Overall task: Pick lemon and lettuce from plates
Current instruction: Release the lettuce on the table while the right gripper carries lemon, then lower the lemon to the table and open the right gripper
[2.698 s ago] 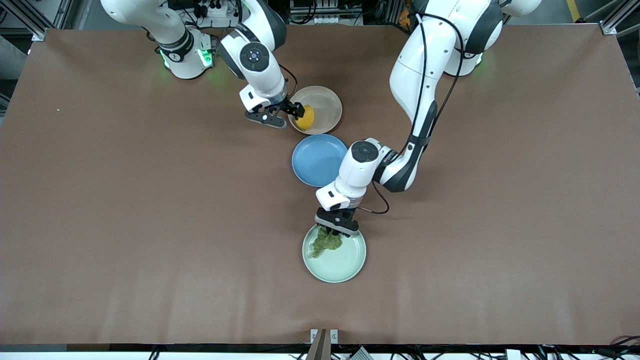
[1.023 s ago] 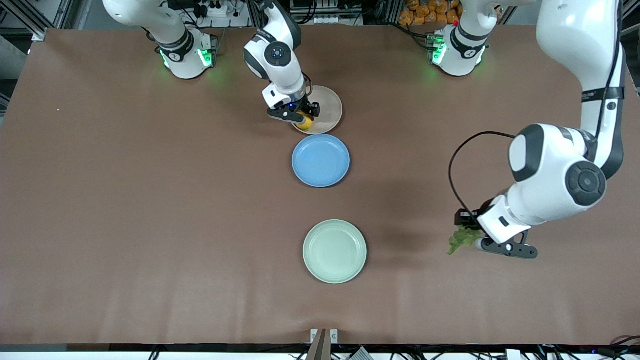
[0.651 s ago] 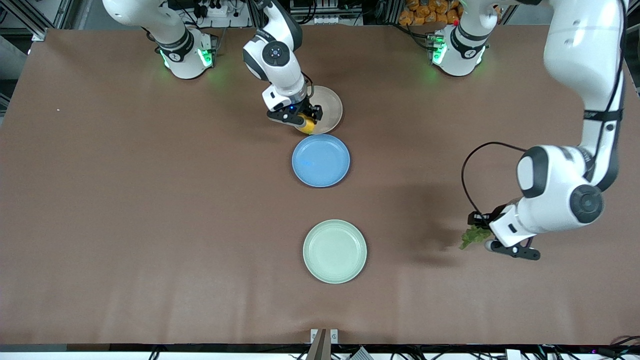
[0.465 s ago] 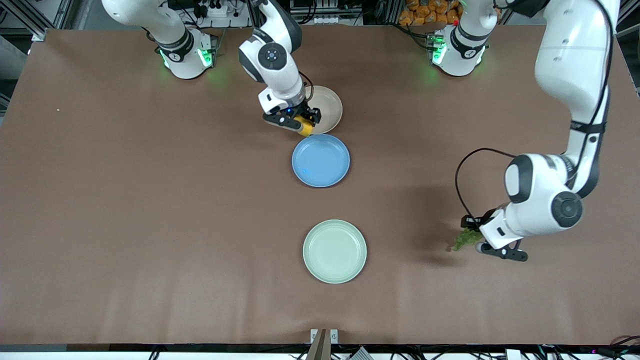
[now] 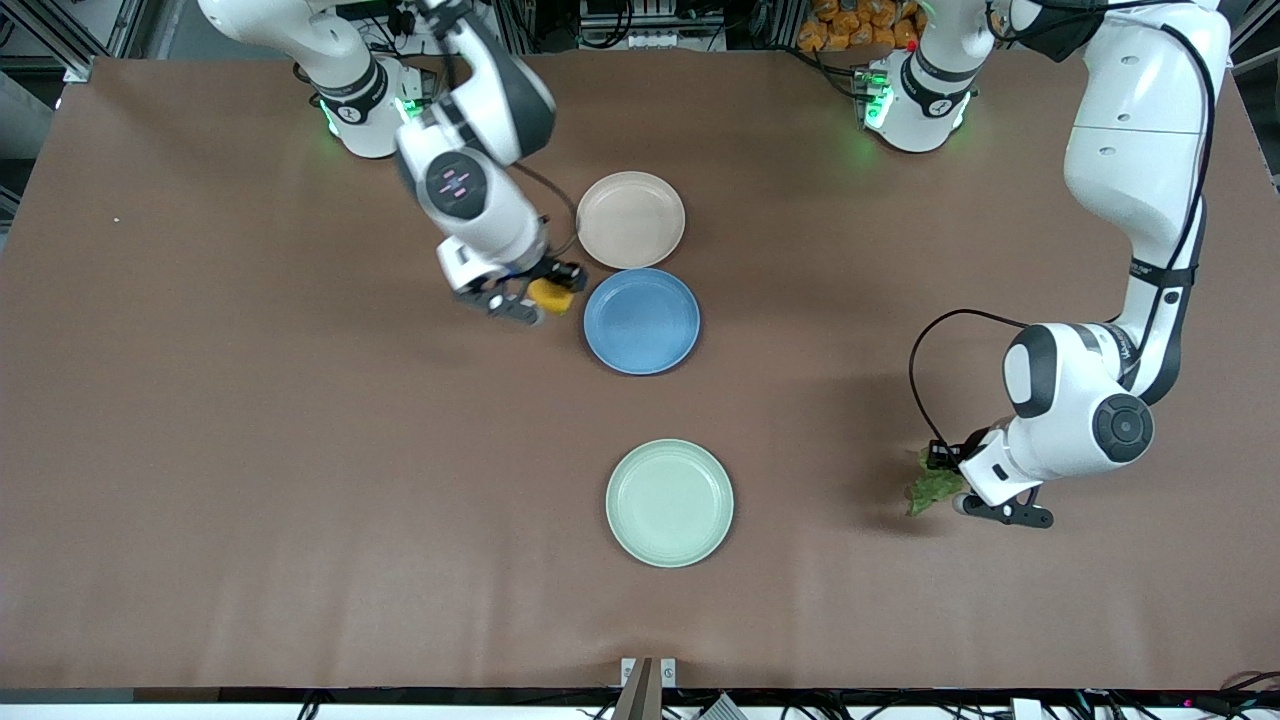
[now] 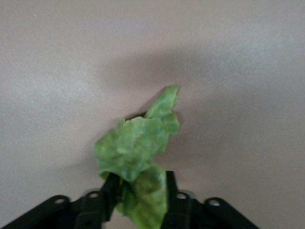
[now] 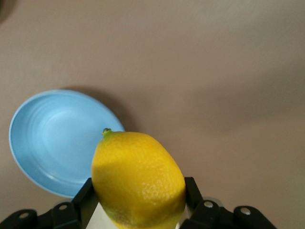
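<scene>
your right gripper [image 5: 535, 300] has its fingers clenched on the lemon [image 5: 550, 296], lifted over bare table just beside the blue plate [image 5: 641, 321]. your left gripper [image 5: 968, 487] pinches the lettuce [image 5: 930, 487] between its fingers, low over the table toward the left arm's end, well apart from the mint green plate [image 5: 669, 503]; the beige-pink plate [image 5: 631, 220] lies bare

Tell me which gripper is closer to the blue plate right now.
Right. The right gripper holds the lemon just beside the blue plate. The left gripper, with the lettuce, is over bare table toward the left arm's end.
</scene>
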